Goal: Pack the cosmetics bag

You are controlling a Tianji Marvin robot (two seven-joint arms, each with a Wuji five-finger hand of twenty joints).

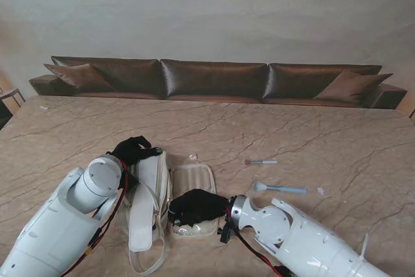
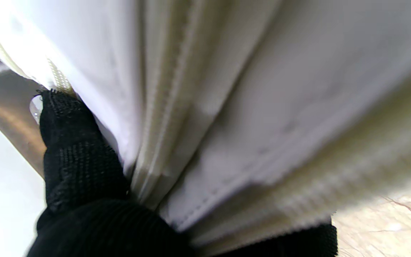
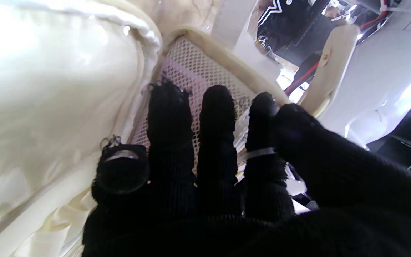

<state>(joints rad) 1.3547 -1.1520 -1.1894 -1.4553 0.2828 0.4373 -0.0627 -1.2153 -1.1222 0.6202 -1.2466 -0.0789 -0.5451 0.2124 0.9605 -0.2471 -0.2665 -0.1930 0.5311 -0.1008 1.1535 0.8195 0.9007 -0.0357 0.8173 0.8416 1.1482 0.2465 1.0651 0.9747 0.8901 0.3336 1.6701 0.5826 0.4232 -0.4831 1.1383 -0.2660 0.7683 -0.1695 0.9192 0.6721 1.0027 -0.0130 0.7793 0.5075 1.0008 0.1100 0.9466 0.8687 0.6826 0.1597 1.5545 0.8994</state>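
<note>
My right hand [image 1: 196, 204] lies flat, fingers [image 3: 216, 117] spread on the mesh pocket [image 3: 194, 64] of the opened cosmetics bag [image 1: 170, 199], holding nothing. Farther off, my left hand [image 1: 132, 150] pinches the bag's far edge. Step in hand, I judge: loading. Next: fetch the brush [image 1: 280, 189] at right.

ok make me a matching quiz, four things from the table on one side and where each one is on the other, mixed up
Things:
1. left hand
2. right hand
3. small pink brush
4. blue brush

Places:
A. on the bare table, nearer to me of the two brushes
B. at the far end of the cream bag's folded left half
C. on the bare table, farther from me of the two brushes
D. inside the bag's open right half, fingers on its mesh pocket

Pairs: 1-B, 2-D, 3-C, 4-A
</note>
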